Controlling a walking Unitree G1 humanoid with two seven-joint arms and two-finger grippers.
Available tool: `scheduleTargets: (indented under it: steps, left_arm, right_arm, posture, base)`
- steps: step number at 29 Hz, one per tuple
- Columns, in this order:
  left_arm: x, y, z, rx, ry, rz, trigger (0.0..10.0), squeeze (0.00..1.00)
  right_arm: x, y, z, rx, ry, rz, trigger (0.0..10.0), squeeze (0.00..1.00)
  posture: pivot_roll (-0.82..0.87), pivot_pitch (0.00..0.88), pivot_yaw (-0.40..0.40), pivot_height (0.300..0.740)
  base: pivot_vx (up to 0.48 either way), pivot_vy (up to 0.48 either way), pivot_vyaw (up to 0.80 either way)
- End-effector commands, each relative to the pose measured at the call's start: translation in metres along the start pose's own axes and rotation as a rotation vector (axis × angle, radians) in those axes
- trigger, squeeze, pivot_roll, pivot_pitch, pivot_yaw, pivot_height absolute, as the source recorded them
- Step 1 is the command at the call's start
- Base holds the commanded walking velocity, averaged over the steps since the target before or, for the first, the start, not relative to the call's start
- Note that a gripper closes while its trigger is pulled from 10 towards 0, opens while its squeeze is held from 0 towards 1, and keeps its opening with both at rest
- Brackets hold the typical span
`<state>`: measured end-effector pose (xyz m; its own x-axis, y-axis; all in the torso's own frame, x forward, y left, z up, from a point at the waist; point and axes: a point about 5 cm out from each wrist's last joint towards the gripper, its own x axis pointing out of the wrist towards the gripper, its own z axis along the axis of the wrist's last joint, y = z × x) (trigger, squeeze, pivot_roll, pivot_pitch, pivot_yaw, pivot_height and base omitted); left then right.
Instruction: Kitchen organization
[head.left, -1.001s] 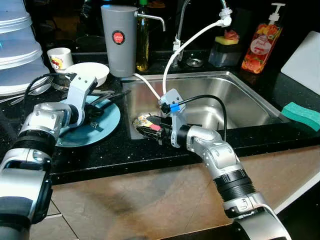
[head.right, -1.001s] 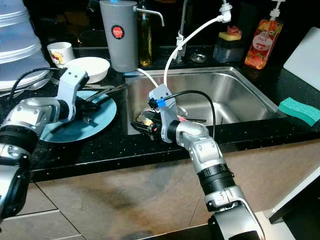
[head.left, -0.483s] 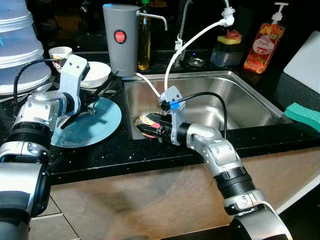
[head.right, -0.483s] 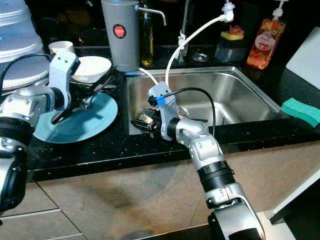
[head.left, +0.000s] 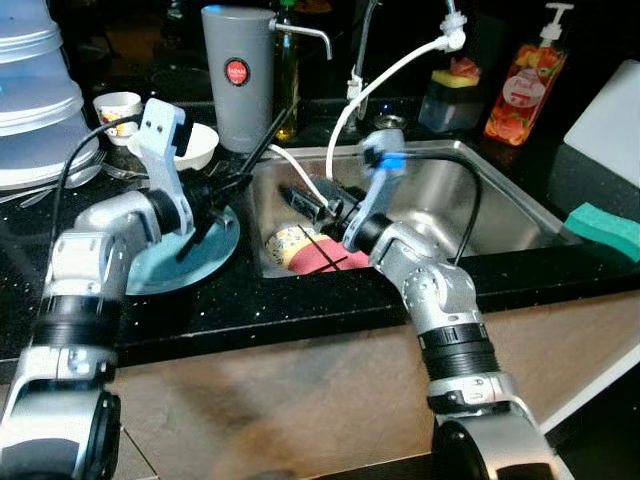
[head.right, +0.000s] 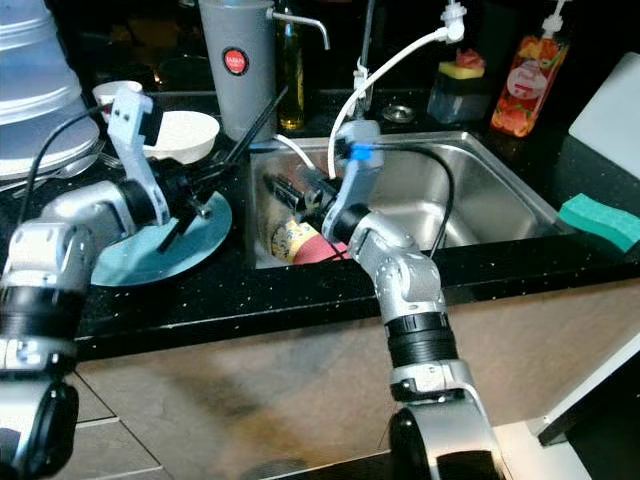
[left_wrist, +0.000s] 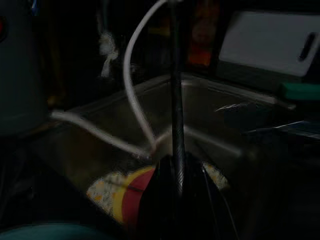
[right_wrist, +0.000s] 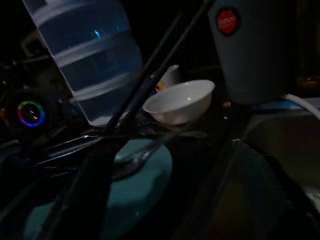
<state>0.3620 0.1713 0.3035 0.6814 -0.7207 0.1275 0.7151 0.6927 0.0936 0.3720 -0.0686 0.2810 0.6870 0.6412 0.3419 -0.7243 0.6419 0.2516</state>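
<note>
Left pincer (head.left: 212, 192) pinches dark chopsticks (head.left: 262, 143) over the blue plate (head.left: 215, 240) on the desk (head.left: 300, 300). Right pincer (head.left: 305, 200), grip hidden, hangs above the patterned plate (head.left: 290, 245) in the sink (head.left: 480, 200).

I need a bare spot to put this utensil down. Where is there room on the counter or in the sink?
Free: the sink's right half, and the front counter strip below the blue plate. Also the counter between the sink and the green sponge. Crowded: around the white bowl and grey jug, and the sink's left end, where the patterned plate and right gripper are.
</note>
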Motion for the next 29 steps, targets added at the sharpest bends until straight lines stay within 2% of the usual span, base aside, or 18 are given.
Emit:
scheduleTargets:
  steps: [1,9,10,11,15,17,21,27,28,29]
  left_arm:
    - [-0.002,-0.006,-0.002,-0.02,-0.004,-0.012,0.0,0.0]
    - [-0.003,-0.014,-0.005,-0.04,-0.004,-0.026,0.0,0.0]
    - [-0.003,-0.017,-0.005,-0.044,-0.007,-0.033,0.0,0.0]
    - [-0.002,-0.02,-0.006,-0.046,-0.006,-0.042,0.0,0.0]
    - [0.0,-0.033,-0.009,-0.054,-0.008,-0.072,0.0,0.0]
    - [0.0,-0.033,-0.009,-0.054,-0.008,-0.072,0.0,0.0]
    - [0.003,-0.051,-0.014,-0.079,0.004,-0.137,0.0,0.0]
    - [0.003,-0.056,-0.016,-0.083,0.015,-0.147,0.0,0.0]
    - [0.003,-0.056,-0.016,-0.084,0.016,-0.145,0.0,0.0]
    - [0.003,-0.056,-0.016,-0.084,0.016,-0.141,0.0,0.0]
  right_arm:
    - [0.002,0.007,0.01,0.045,-0.054,0.028,10.0,1.0]
    - [0.004,0.015,0.01,0.086,-0.054,0.063,10.0,1.0]
    - [0.005,0.018,0.009,0.095,-0.049,0.068,10.0,0.22]
    - [0.006,0.02,0.008,0.11,-0.05,0.071,10.0,0.0]
    - [0.008,0.022,0.008,0.146,-0.057,0.055,10.0,0.0]
    - [0.008,0.022,0.008,0.146,-0.057,0.055,10.0,0.0]
    - [0.009,0.024,0.005,0.158,-0.054,0.041,10.0,0.0]
    - [0.01,0.026,0.006,0.167,-0.059,0.045,10.0,0.0]
    - [0.01,0.026,0.006,0.176,-0.063,0.041,2.3,0.0]
    - [0.011,0.025,0.007,0.185,-0.065,0.034,0.0,0.0]
  posture:
    - [0.06,0.088,-0.022,0.74]
    - [0.06,0.082,-0.027,0.74]
    - [0.06,0.079,-0.028,0.74]
    - [0.06,0.075,-0.028,0.74]
    - [0.06,0.071,-0.026,0.74]
    - [0.06,0.071,-0.026,0.74]
    - [0.06,0.057,-0.024,0.74]
    - [0.06,0.054,-0.025,0.74]
    - [0.06,0.053,-0.026,0.74]
    - [0.06,0.053,-0.027,0.74]
  base:
    - [0.0,0.0,0.0]
    - [0.0,0.0,0.0]
    - [0.0,0.0,0.0]
    - [0.0,0.0,0.0]
    - [0.0,0.0,0.0]
    - [0.0,0.0,0.0]
    - [0.0,0.0,0.0]
    - [0.0,0.0,0.0]
    - [0.0,0.0,0.0]
    - [0.0,0.0,0.0]
